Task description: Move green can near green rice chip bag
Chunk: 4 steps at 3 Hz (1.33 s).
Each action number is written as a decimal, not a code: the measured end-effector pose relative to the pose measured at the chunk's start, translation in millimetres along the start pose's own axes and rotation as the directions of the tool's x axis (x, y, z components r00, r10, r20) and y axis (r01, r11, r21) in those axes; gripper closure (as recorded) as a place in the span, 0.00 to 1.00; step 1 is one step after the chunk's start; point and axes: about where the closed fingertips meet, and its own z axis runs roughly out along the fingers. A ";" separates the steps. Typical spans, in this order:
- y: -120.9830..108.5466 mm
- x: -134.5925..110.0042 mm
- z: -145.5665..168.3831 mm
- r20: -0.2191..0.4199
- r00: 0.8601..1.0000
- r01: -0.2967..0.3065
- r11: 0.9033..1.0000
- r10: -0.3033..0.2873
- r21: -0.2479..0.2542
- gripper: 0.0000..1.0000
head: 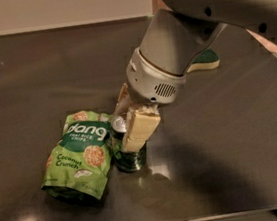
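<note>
Opening beside shiny green can [132,161]: cream claw [124,129]

Desk [225,162]: dark and glossy, with light glints near the front edge.
Tool [128,126]: low over the desk's middle, its 2 fingers opening beside the green can.
Green can [132,158]: upright on the desk, directly beneath the tool.
Green rice chip bag [80,152]: lying flat, just left of the tool, beside the can.
Sponge [205,61]: 1, green-topped, behind and right of the tool, partly hidden.
</note>
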 end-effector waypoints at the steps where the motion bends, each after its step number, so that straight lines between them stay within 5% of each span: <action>1: 0.3 0.6 2.9 -0.022 1.000 0.019 1.000 -0.019 0.008 0.35; 2: 0.9 -1.1 2.0 -0.022 1.000 0.022 1.000 -0.021 0.011 0.12; 3: 1.4 -2.4 1.5 -0.023 0.999 0.024 1.000 -0.024 0.013 0.00; 4: 1.5 -2.5 1.4 -0.023 0.999 0.024 1.000 -0.024 0.014 0.00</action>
